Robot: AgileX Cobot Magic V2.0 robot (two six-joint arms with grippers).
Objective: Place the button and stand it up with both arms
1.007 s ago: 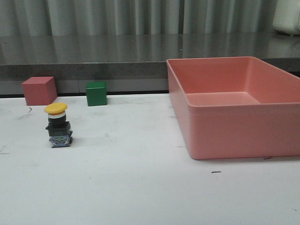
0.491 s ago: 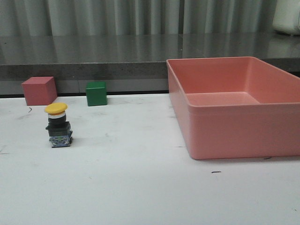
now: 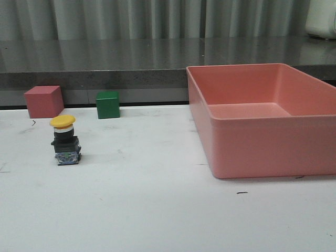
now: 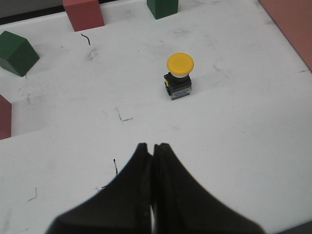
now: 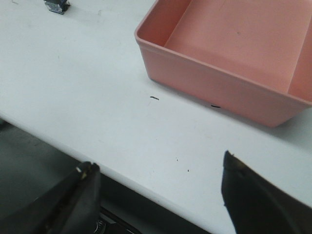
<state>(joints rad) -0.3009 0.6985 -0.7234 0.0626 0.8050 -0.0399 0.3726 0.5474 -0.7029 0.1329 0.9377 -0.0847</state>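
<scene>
The button (image 3: pixel 65 140) stands upright on the white table at the left, yellow cap on top, dark base with bluish terminals below. It also shows in the left wrist view (image 4: pixel 178 76), and only its base shows in the right wrist view (image 5: pixel 57 6). My left gripper (image 4: pixel 152 147) is shut and empty, well short of the button. My right gripper (image 5: pixel 158 168) is open and empty above the table's near edge. Neither arm shows in the front view.
A large pink bin (image 3: pixel 262 118) stands at the right, also in the right wrist view (image 5: pixel 229 90). A red cube (image 3: pixel 44 101) and a green cube (image 3: pixel 107 104) sit at the back left. The left wrist view shows another green block (image 4: pixel 17 52) and a red block (image 4: pixel 4 117).
</scene>
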